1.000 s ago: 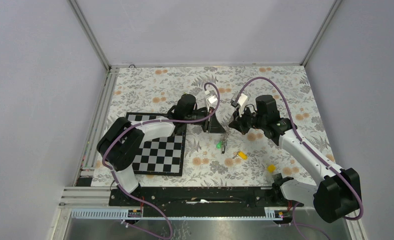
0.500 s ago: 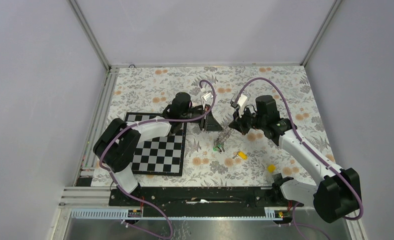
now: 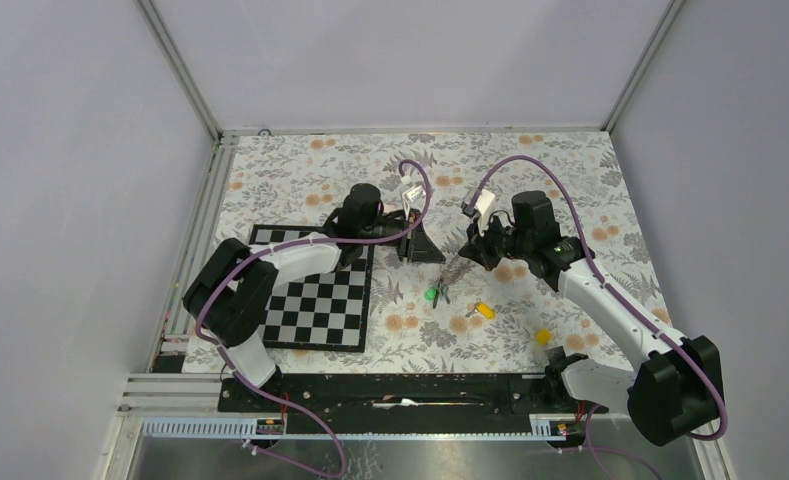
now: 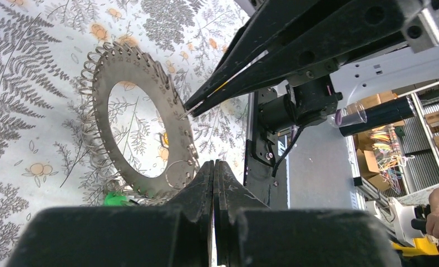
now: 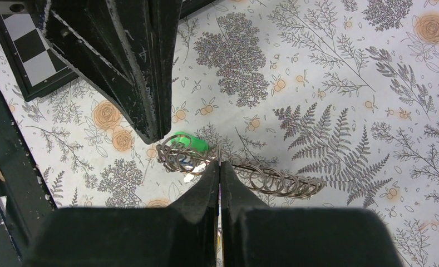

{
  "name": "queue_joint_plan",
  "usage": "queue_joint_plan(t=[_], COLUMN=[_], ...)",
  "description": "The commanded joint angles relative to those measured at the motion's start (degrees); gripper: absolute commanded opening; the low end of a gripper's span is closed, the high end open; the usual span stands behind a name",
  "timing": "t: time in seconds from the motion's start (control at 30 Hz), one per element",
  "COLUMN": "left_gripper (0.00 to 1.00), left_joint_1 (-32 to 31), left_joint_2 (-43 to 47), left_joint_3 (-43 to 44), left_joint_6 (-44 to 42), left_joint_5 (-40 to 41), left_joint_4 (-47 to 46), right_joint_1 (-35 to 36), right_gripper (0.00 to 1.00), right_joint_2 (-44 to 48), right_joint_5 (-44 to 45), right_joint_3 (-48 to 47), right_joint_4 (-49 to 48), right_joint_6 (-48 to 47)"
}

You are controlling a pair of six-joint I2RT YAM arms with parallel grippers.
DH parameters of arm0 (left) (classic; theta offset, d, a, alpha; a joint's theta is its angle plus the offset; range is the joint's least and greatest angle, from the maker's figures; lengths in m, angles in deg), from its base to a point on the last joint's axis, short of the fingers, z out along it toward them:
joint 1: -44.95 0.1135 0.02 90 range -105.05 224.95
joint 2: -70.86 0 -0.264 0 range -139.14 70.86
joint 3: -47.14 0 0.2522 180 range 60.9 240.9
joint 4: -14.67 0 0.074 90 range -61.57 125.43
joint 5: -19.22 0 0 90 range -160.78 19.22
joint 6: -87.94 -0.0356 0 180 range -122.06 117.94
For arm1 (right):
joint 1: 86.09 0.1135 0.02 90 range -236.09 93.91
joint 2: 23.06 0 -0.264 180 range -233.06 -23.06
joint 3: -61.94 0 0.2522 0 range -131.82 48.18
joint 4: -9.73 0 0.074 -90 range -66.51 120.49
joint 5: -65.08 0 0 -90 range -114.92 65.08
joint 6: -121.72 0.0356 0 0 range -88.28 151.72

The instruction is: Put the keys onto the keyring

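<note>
Top view alone gives the layout. On the floral tabletop [image 3: 300, 170], the L arm [image 3: 290, 258] reaches over the chessboard [image 3: 320, 305] and the R arm [image 3: 610, 305] comes in from the right. The two tips meet mid-tabletop w/ the keyring [image 3: 452, 272] between them. From up there the ring is only a thin grey smudge. The green key [image 3: 431, 294] lies just near-left of it, a yellow key [image 3: 484, 310] near-right, and a 2nd yellow key [image 3: 543, 336] further right, well apart.

L wrist view shows the keyring [image 4: 100, 92] face-on: a flat band w/ toothed outer edge, wire coils along the rim, standing tilted. L jaws are pressed together, tip just beside the ring's lower rim. R jaws enter from upper right, also pressed together. A thin metal sliver [image 4: 185, 114] pokes from their tip & touches the band. The green key [image 4: 115, 198] peeks out under the ring's low edge.

R wrist view shows the same ring [image 5: 272, 181] edge-on, as a row of wire loops. R jaws are closed, tip right against the loops. The L jaws' tip sits by the ring's left end, w/ the green key [image 5: 186, 142] just beside it.

Can't tell:
- whether either pair pinches the rim or only touches it
- what the sliver is
- whether the green key is threaded on the ring

Key blades are too small to make out from the top view.
</note>
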State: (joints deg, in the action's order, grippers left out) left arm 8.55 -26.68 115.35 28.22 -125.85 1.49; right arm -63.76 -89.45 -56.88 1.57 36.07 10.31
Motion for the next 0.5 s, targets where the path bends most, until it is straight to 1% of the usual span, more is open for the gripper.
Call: queue_joint_plan(t=[0.0,0.07,0.13,0.2,0.3,0.47], left_gripper=[0.02,0.15,0.28,0.36,0.42,0.44], left_joint_1=[0.2,0.1,0.0,-0.5,-1.6,-3.2], left_joint_2=[2.6,2.3,1.9,1.5,1.1,0.3], left_joint_3=[2.9,3.8,4.2,4.3,4.2,4.4], left_joint_6=[-4.8,-5.4,-4.9,-4.3,-4.3,-5.2], left_joint_5=[4.4,7.0,7.7,7.7,7.9,9.1], left_joint_4=[3.8,5.9,6.3,6.2,6.3,7.6], right_joint_1=[-0.4,-0.5,-0.5,-0.6,-0.6,-0.6], right_gripper=[0.00,0.00,0.00,0.00,0.00,0.00], right_joint_2=[0.4,0.3,0.0,-0.3,-0.6,-0.9], right_joint_5=[-0.8,-1.0,-0.9,-0.8,-0.6,-0.6], right_joint_3=[-1.5,-1.7,-1.8,-1.8,-2.0,-2.0], right_joint_4=[-1.3,-1.2,-1.3,-1.3,-1.3,-1.3], right_joint_6=[0.4,0.8,0.9,1.0,1.0,1.0])
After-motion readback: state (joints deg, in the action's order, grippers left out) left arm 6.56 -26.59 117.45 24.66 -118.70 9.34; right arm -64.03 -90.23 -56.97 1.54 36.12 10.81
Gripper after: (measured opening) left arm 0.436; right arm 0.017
